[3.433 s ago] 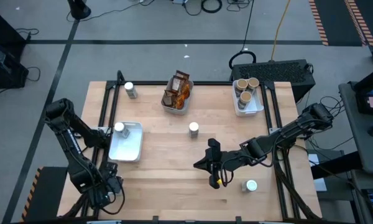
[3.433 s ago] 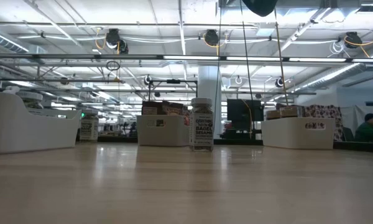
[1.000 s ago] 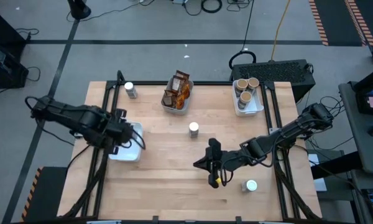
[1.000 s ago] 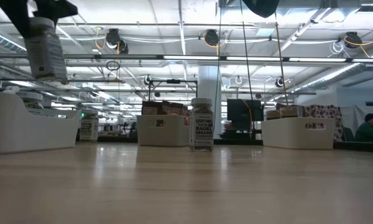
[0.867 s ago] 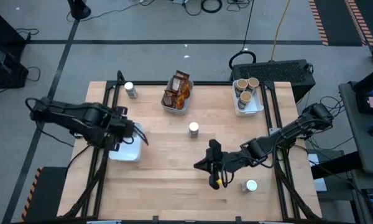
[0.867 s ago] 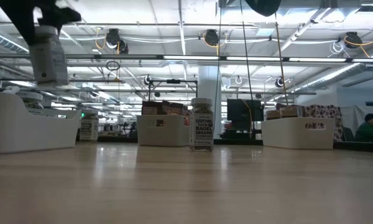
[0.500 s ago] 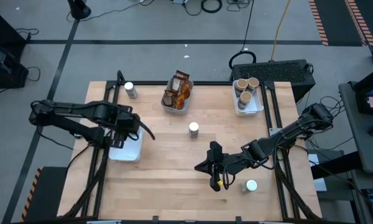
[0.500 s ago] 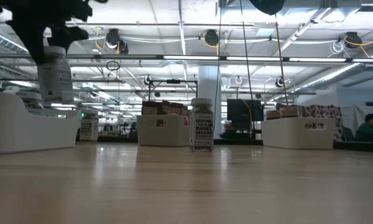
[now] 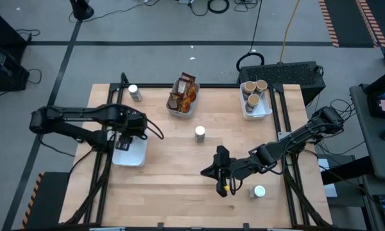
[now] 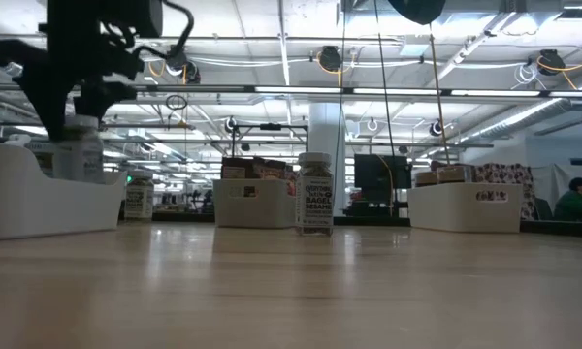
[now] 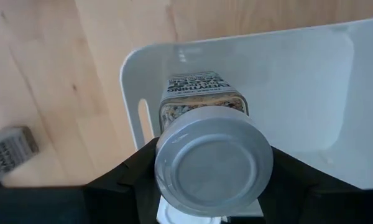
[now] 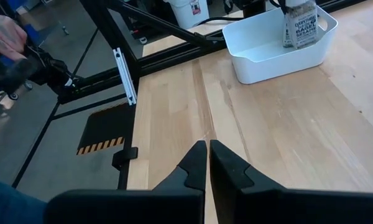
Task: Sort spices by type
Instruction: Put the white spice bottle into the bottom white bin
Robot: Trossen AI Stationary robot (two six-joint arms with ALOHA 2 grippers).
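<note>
Jar [image 11: 206,149] base hidden, left hand [image 9: 124,131]

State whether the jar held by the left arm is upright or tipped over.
Upright. In the low view the jar hangs vertical under the left end effector, lowered into the white tray; the wrist view looks straight down on its cap.

L gripper [image 9: 126,131] clamped, R gripper [image 9: 221,174] closed

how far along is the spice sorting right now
Done: packets share the middle tray; tubs fill the right one. In hand: the left gripper holds a jar over the left tray. Left: three loose jars. The right gripper waits, shut.
</note>
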